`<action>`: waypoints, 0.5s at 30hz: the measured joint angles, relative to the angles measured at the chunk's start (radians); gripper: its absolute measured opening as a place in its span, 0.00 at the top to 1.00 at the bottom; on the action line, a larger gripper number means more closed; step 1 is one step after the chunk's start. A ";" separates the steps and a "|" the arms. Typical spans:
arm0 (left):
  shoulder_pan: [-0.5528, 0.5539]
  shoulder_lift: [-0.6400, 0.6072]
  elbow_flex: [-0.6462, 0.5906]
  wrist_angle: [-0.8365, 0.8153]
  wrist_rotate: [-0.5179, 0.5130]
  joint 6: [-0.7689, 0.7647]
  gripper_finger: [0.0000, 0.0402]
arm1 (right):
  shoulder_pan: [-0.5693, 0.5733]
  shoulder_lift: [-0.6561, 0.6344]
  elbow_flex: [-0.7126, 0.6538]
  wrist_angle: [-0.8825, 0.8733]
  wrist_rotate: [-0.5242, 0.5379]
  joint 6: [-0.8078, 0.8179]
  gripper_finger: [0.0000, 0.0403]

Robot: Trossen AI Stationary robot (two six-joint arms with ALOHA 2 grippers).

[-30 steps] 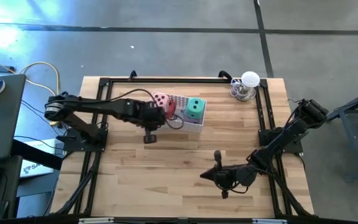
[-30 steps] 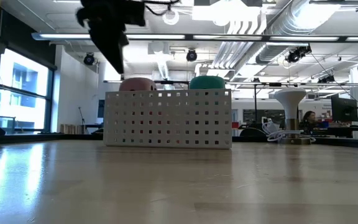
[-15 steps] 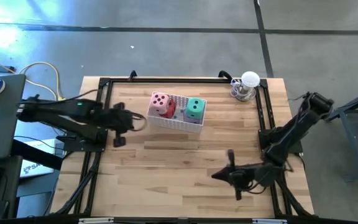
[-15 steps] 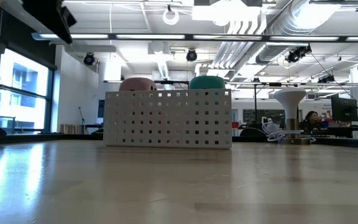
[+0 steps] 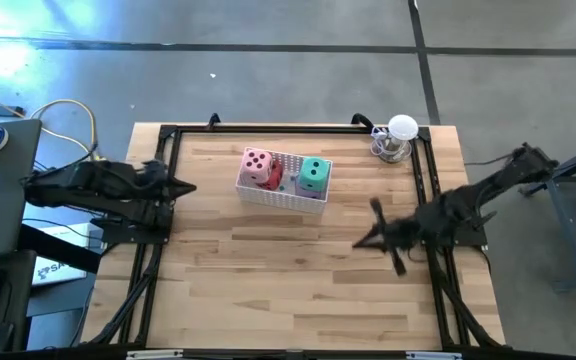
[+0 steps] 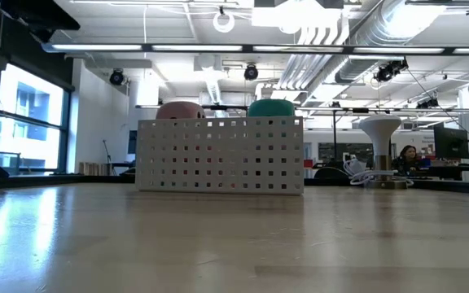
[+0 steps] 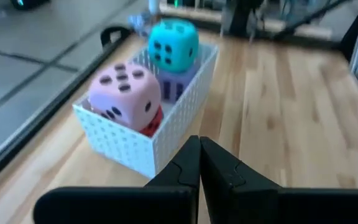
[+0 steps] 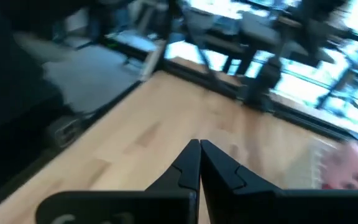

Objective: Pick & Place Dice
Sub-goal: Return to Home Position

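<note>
The white perforated basket [image 5: 281, 192] stands at the table's far middle. Four dice sit in it: the pink die [image 7: 124, 93] rests on the red die [image 7: 153, 122], and the green die [image 7: 173, 42] rests on the purple die [image 7: 178, 85]. From table height only the pink top [image 6: 180, 109] and green top [image 6: 271, 106] show above the basket wall [image 6: 221, 155]. My left gripper [image 5: 185, 187] is shut, left of the basket and apart from it. My right gripper [image 5: 361, 243] is shut, over bare table right of centre.
A small white lamp-like object [image 5: 399, 139] stands at the far right corner. Black frame rails [image 5: 426, 190] run along the table's left, far and right sides. Bare wood lies across the near half. A person [image 6: 403, 155] sits far off in the room.
My left arm has drawn back from above the basket toward the table's left edge, leaving the dice in the basket. My right gripper has swung from the near right part of the table toward the far edge and slightly right. The basket and dice have stayed put.
</note>
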State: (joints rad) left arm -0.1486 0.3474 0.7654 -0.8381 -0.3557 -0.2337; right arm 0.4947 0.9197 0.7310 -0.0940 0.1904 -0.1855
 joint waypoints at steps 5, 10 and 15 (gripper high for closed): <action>0.000 -0.084 0.001 0.005 -0.003 -0.005 1.00 | -0.150 -0.173 -0.160 0.060 -0.080 0.078 1.00; 0.000 -0.120 -0.001 0.005 0.002 -0.008 1.00 | -0.233 -0.372 -0.397 0.270 -0.089 0.110 1.00; 0.000 -0.124 -0.004 0.004 0.065 -0.003 1.00 | -0.291 -0.550 -0.555 0.435 -0.131 0.107 1.00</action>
State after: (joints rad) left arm -0.1482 0.2234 0.7616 -0.8344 -0.2912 -0.2363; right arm 0.2039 0.3699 0.1763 0.3414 0.0593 -0.0786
